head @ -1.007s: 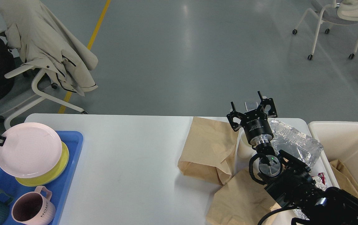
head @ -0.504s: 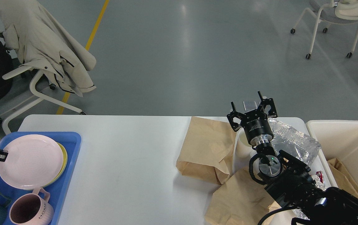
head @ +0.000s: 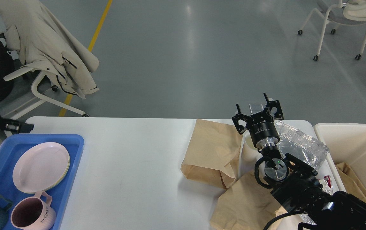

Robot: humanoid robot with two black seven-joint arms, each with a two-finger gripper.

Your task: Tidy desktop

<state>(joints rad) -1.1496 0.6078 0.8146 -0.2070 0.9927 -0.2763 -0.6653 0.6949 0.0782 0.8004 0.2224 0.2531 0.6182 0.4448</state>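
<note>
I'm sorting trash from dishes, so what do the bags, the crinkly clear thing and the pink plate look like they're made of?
Bags: brown kraft paper, matte, creased and folded.
Crinkly clear thing: probably thin transparent plastic, glossy, with crumpled glints.
Pink plate: smooth and satin; ceramic or melamine, can't tell which.

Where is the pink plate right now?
In the head view, the pink plate lies at the left, inside the blue tray, stacked on a yellow plate, just behind the pink mug.
</note>
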